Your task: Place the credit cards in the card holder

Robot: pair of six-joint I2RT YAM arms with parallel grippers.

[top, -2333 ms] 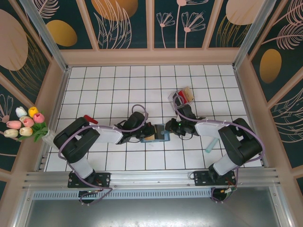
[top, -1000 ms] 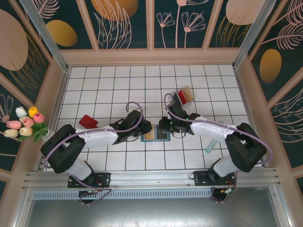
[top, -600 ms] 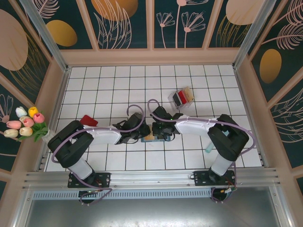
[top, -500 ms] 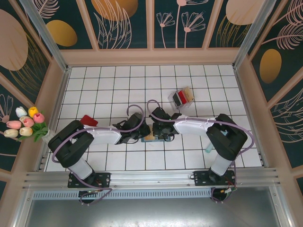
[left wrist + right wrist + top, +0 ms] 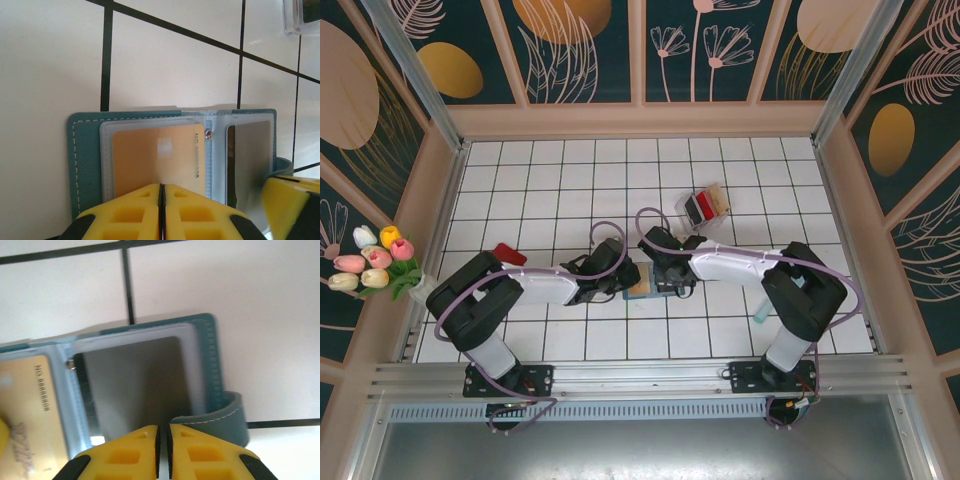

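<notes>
White tiled table [image 5: 550, 190], black grid lines. Card holder [image 5: 85, 160]: teal, lying open and flat on the table between the two grippers. Left gripper [image 5: 161, 192]: yellow fingers pressed together at the holder's near edge; whether they pinch it cannot be told. Right gripper [image 5: 162, 432]: fingers closed to a thin seam at the opposite half. Clear rack [image 5: 682, 212], beyond the holder, with a racked red card [image 5: 706, 205]. Loose red card [image 5: 509, 254], far left, well apart. Tan card [image 5: 155, 160] in the holder's left sleeve; dark card [image 5: 140, 385] in its right.

Blocked mid-frame by open teal folding card holder [image 5: 82, 165], left gripper [image 5: 161, 192] and right gripper [image 5: 162, 432] closed tight over it. Blocked just up-right by clear plastic upright rack [image 5: 703, 207], at left by flat red card [image 5: 509, 254]. Open across white tiled table [image 5: 540, 170], upper left.
</notes>
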